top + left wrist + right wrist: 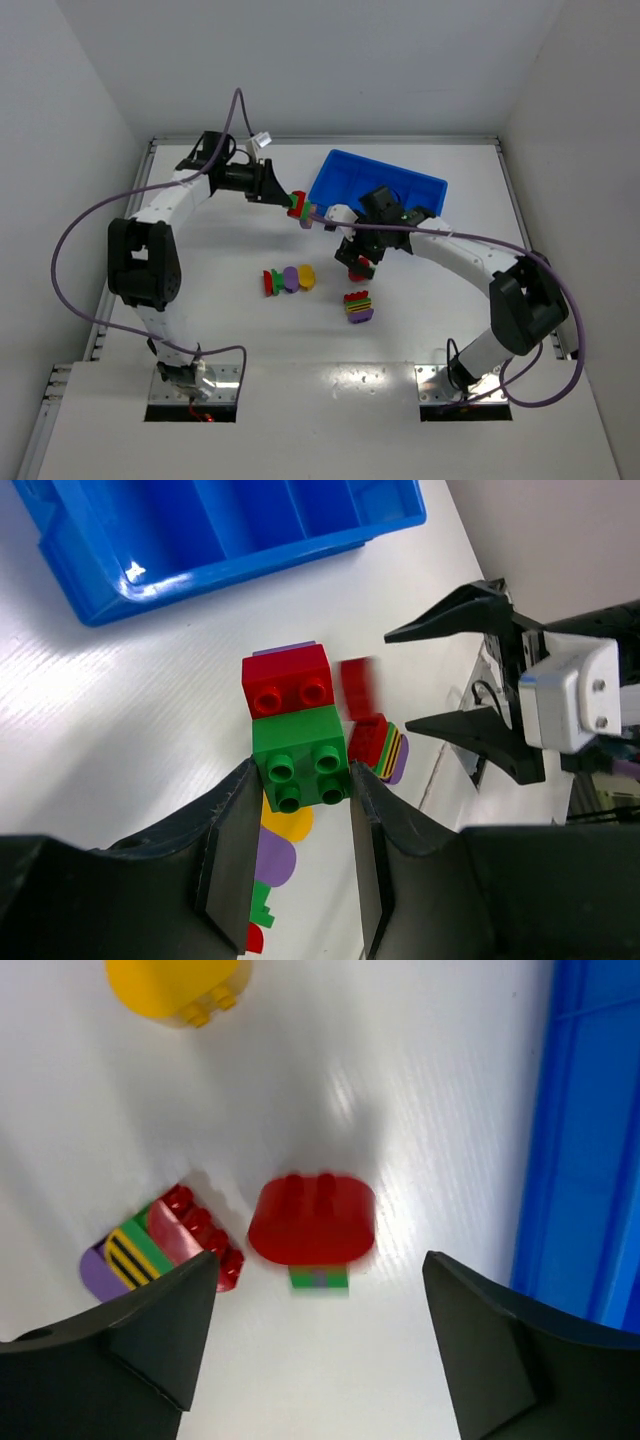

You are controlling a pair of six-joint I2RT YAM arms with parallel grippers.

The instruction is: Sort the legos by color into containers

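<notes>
My left gripper (292, 202) is shut on the green brick (300, 770) of a small stack, held above the table left of the blue bin (378, 185). A red brick (288, 680) is joined to it, with a purple piece behind. My right gripper (358, 258) is open, jaws wide apart (320, 1256). A blurred red rounded brick (312, 1220) with a green piece under it shows between them. I cannot tell if it rests on the table. It also shows in the left wrist view (358, 685). The bin's compartments (220, 520) look empty.
A multicoloured stack (358, 306) lies near the right gripper, also seen in the right wrist view (160, 1245). A row of red, green, purple and yellow bricks (288, 279) lies mid-table; the yellow brick (178, 988) shows in the right wrist view. White walls enclose the table.
</notes>
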